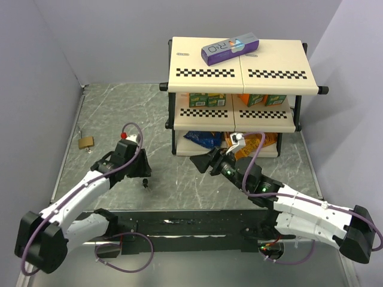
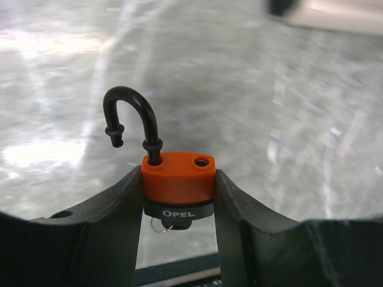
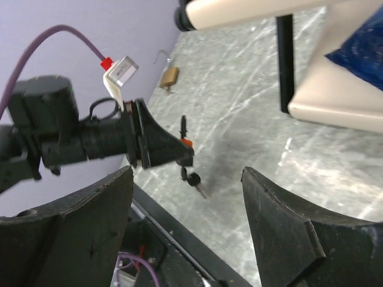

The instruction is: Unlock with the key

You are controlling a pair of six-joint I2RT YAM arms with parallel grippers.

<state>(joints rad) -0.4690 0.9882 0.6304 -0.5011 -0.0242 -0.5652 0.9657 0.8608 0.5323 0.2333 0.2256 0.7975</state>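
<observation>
My left gripper (image 1: 141, 170) is shut on the small orange-and-black padlock (image 2: 178, 179), holding it by its sides above the table. Its black shackle (image 2: 131, 113) stands swung open, one end free of the body. A key (image 2: 173, 222) with a black head sits in the lock's underside, with a thin ring beside it. In the right wrist view the padlock (image 3: 187, 143) shows at the left gripper's (image 3: 161, 146) tip, and the keys (image 3: 192, 178) hang below it. My right gripper (image 1: 200, 162) is open and empty, to the right of the lock and apart from it.
A brass padlock (image 1: 86, 142) lies on the table at the far left, also in the right wrist view (image 3: 169, 76). A cream three-level shelf (image 1: 239, 72) stands at the back with a purple box (image 1: 229, 49) on top and snack packs below. A black rail (image 1: 179, 226) runs along the near edge.
</observation>
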